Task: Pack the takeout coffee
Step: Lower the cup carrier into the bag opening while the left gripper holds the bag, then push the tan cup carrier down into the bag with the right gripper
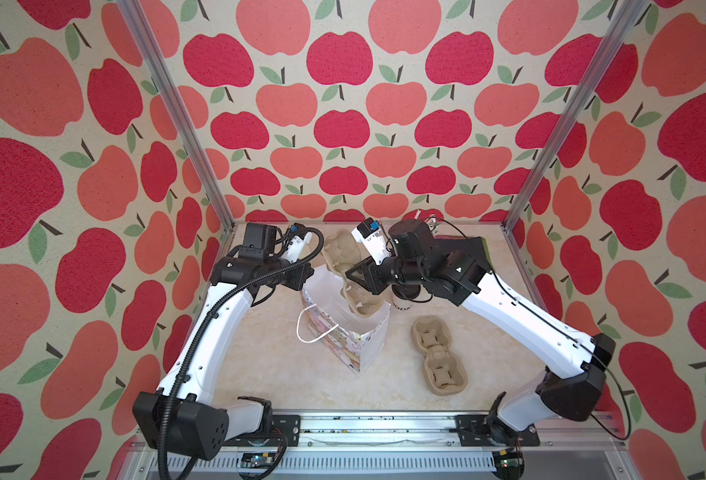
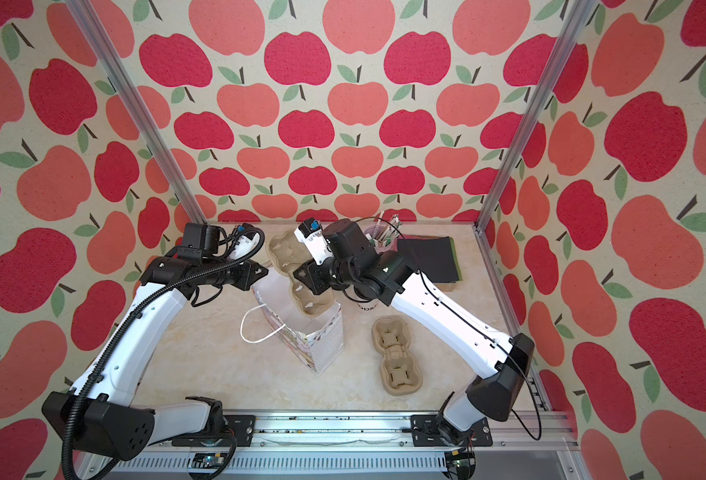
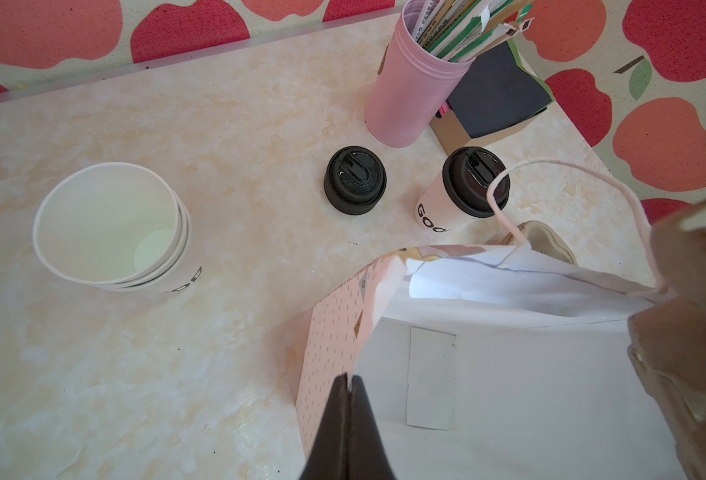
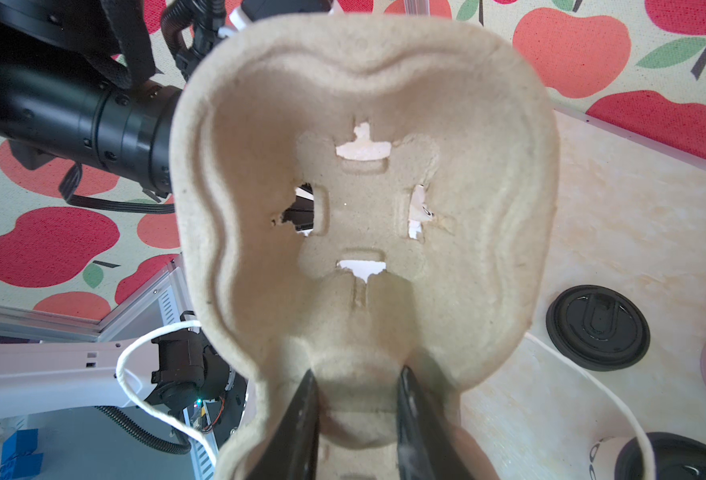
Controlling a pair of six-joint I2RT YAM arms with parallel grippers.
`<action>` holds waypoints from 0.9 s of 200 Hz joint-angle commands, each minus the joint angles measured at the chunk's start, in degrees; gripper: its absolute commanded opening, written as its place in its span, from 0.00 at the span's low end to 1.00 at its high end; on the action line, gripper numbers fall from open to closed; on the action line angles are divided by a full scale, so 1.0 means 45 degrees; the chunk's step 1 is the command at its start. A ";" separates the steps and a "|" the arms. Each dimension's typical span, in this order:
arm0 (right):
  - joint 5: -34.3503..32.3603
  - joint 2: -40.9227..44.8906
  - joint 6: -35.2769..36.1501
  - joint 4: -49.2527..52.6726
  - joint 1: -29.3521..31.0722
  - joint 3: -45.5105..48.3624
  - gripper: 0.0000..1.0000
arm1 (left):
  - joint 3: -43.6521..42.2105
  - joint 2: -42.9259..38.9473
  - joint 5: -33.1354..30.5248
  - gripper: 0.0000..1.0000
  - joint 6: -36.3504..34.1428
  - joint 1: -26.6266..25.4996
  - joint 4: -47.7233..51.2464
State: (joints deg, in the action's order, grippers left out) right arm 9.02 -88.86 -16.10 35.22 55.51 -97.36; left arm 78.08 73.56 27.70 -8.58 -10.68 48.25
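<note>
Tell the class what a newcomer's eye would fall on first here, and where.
The right gripper holds a pulp cup carrier over the mouth of the open paper bag, mid-table. The left gripper is pinched shut on the bag's rim. The lidded coffee cup stands on the table beyond the bag, near a pink cup of sticks.
</note>
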 commanded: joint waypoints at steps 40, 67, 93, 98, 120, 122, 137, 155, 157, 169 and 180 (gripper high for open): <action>0.0458 -0.0497 -0.0270 -0.0883 0.0224 0.0248 0.24 | -0.0296 0.0098 0.0229 0.00 0.0263 0.0159 -0.0350; 0.0478 -0.0661 -0.0305 -0.0923 0.0311 0.0036 0.24 | -0.0372 0.0024 0.0356 0.00 0.0300 0.0208 -0.0429; 0.0427 -0.0675 -0.0281 -0.0843 0.0390 -0.0109 0.24 | -0.0418 0.0018 0.0372 0.00 0.0316 0.0262 -0.0468; 0.0397 -0.0674 -0.0271 -0.0818 0.0398 -0.0112 0.24 | -0.0437 0.0019 0.0367 0.00 0.0324 0.0267 -0.0485; 0.0223 -0.0636 -0.0185 -0.0772 0.0418 -0.0066 0.24 | -0.0492 -0.0003 0.0387 0.00 0.0337 0.0283 -0.0546; 0.0223 -0.0632 -0.0176 -0.0761 0.0404 -0.0064 0.24 | -0.0495 0.0000 0.0387 0.00 0.0342 0.0288 -0.0561; 0.0137 -0.0683 -0.0124 -0.0634 0.0434 0.0043 0.24 | -0.0516 -0.0018 0.0403 0.00 0.0361 0.0320 -0.0604; 0.0005 -0.0722 0.0001 -0.0460 0.0506 0.0182 0.24 | -0.0516 -0.0049 0.0387 0.00 0.0352 0.0352 -0.0605; -0.0017 -0.0722 0.0037 -0.0439 0.0514 0.0198 0.24 | -0.0516 -0.0060 0.0387 0.00 0.0356 0.0344 -0.0605; -0.0206 -0.0722 0.0250 -0.0271 0.0602 0.0264 0.24 | -0.0535 -0.0094 0.0387 0.00 0.0352 0.0362 -0.0623; -0.0405 -0.0757 0.0504 -0.0057 0.0716 0.0283 0.24 | -0.0584 -0.0159 0.0368 0.00 0.0352 0.0412 -0.0677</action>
State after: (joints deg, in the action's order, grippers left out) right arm 9.37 -91.64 -16.36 32.69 57.41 -96.77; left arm 76.73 73.60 28.58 -7.94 -9.41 46.13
